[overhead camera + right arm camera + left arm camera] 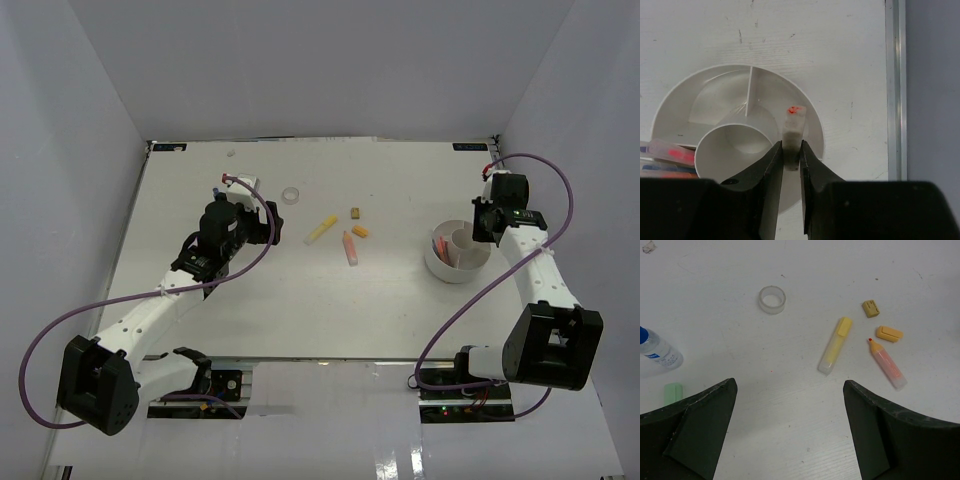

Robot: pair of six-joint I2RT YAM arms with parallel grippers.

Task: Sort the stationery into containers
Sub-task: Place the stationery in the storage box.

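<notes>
While the table (300, 310) carries everything, the round white tub (448, 277) sits at its 3 o'clock side (pens lie in 1 compartment). Over the tub, the right gripper (791, 146) is clamped on a short pale eraser (792, 125), its end smudged orange-red. The left gripper (790, 385) hangs spread wide, holding nothing, with a yellow highlighter (835, 346) and an orange highlighter (886, 365) at its 1 o'clock, a small bottle (657, 352) at 9 o'clock and a clear tape ring (772, 300) at 11 o'clock.
</notes>
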